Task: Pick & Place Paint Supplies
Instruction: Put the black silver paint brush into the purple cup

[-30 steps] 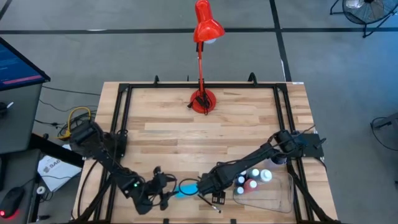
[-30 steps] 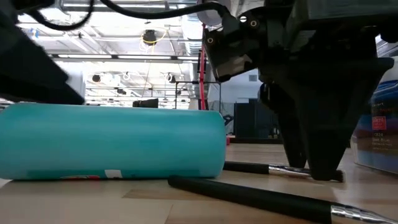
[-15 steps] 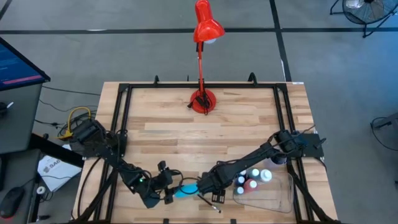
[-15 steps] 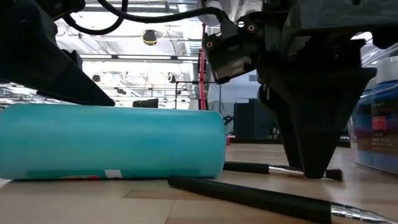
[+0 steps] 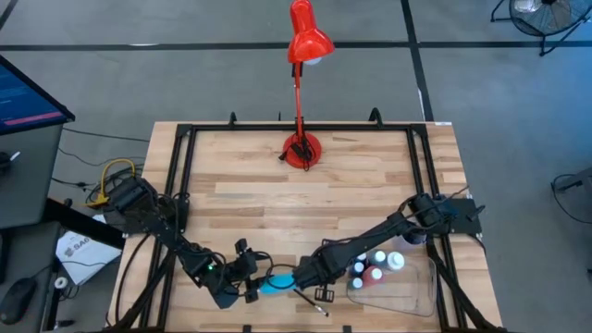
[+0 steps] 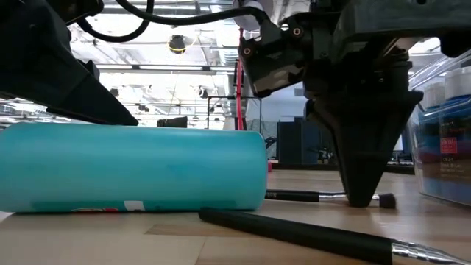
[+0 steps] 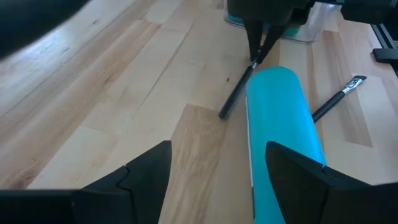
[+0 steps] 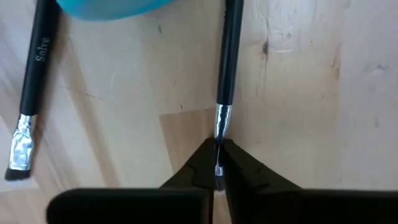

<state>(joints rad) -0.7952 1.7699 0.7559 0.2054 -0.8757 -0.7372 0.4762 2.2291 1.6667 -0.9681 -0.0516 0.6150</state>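
Note:
A teal paint tube (image 5: 274, 281) lies on its side near the table's front edge. My left gripper (image 7: 217, 171) stands open at the tube's (image 7: 278, 118) left end. One finger (image 7: 298, 180) shows in front of the tube; I cannot tell whether it touches. Just right of the tube, my right gripper (image 8: 219, 163) points down, shut on a thin black paintbrush (image 8: 229, 56). A second brush (image 8: 34, 81) lies loose on the wood beside it. Paint bottles (image 5: 375, 268) stand in the clear tray (image 5: 421, 296). My right gripper pinches the thin brush between its two fingertips at the metal ferrule (image 8: 220, 127), close to the bristle end. The fingers (image 6: 360, 184) come from above and lie across the brush. The brush's handle (image 6: 294, 196) stretches level toward the teal tube, low over the wood.
A red desk lamp (image 5: 302, 148) stands at the far middle of the table. The clear tray's wall (image 6: 445, 132) rises close to the right of my right gripper. The second brush (image 6: 294, 232) lies nearest the front edge. Bare wood spans the table's middle.
My right gripper has shut, its fingertips closing on the thin brush while the arm kept its place. The brush's bristle end has shifted slightly between the fingers. My left gripper has moved right toward the teal tube and rolled a little, staying open.

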